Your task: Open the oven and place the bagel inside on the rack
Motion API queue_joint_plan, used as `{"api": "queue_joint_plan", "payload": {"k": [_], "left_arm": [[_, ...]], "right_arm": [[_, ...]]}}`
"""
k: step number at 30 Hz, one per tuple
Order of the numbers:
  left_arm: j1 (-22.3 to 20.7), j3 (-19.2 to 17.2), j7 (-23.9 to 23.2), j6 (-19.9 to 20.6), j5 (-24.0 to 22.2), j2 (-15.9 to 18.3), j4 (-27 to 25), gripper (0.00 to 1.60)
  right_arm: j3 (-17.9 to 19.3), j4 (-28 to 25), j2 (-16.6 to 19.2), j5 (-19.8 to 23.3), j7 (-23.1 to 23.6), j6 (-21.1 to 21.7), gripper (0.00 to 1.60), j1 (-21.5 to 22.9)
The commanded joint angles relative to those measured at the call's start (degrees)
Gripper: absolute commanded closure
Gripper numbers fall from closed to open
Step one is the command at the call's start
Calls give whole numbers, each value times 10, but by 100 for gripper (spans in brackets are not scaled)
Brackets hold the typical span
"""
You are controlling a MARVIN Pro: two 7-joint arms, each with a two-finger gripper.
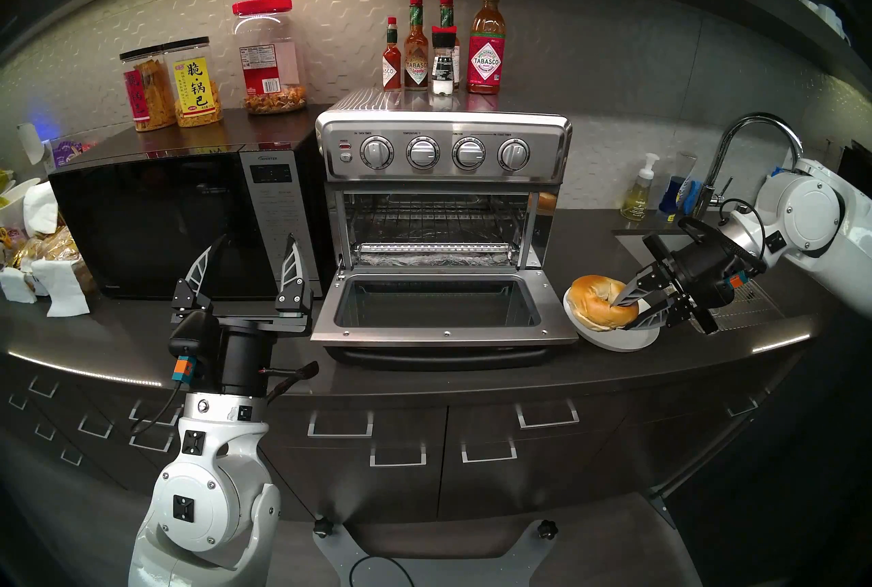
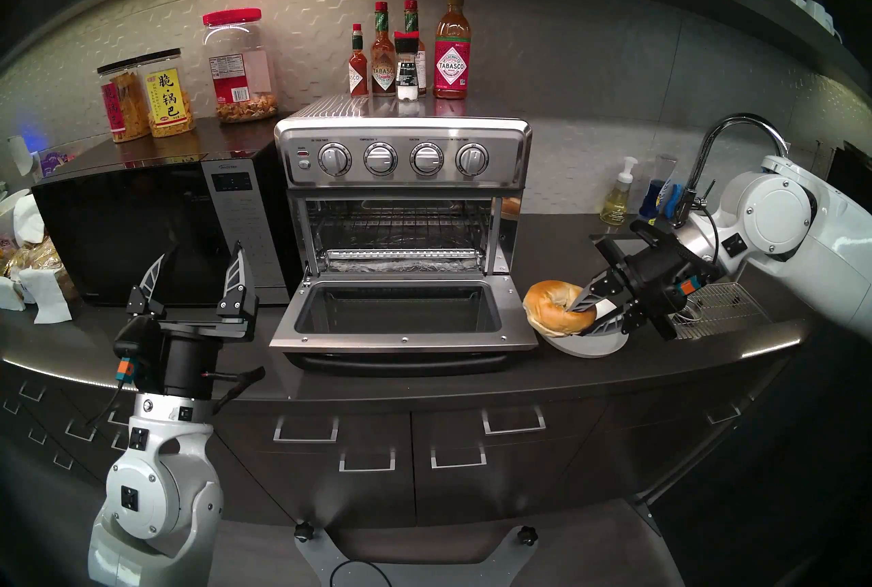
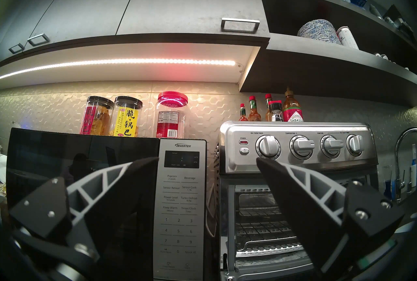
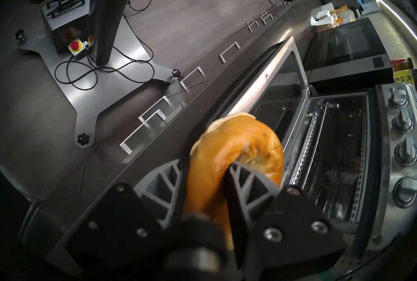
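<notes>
The stainless-steel oven (image 1: 443, 152) (image 2: 401, 157) stands mid-counter with its glass door (image 1: 443, 312) dropped flat toward me. Its wire rack (image 1: 434, 223) (image 3: 264, 226) (image 4: 334, 149) is bare. To the oven's right, the golden bagel (image 1: 597, 300) (image 2: 549, 303) (image 4: 230, 149) tilts over a white plate (image 1: 627, 338). My right gripper (image 1: 619, 316) (image 2: 578, 322) (image 4: 206, 163) is shut on the bagel's ring, one finger in the hole and the other on the outside. I cannot tell whether the bagel touches the plate. My left gripper (image 1: 257, 241) (image 2: 200, 251) (image 3: 207, 160) is open and empty before the microwave.
A black microwave (image 1: 155, 218) sits left of the oven with snack jars (image 1: 188, 81) on top. Sauce bottles (image 1: 443, 48) stand on the oven's roof. A sink faucet (image 1: 755, 138) and soap bottle (image 1: 637, 194) are at the right. Bread bags (image 1: 42, 251) lie far left.
</notes>
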Motion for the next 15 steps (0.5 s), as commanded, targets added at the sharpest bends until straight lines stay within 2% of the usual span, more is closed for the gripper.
{"api": "queue_joint_plan", "payload": {"k": [1,8,15], "left_arm": [[1,0,-1,-1,0,0,-13,0],[1,0,-1,-1,0,1,-14,0],[1,0,-1,-1,0,1,-14,0]], "right_arm": [[9,-36,6,-2,-50,27,100,4],[1,-74,8,-23,-102,55,100,-6],[-1,-92,-10,-50,-124,83,100,-7]]}}
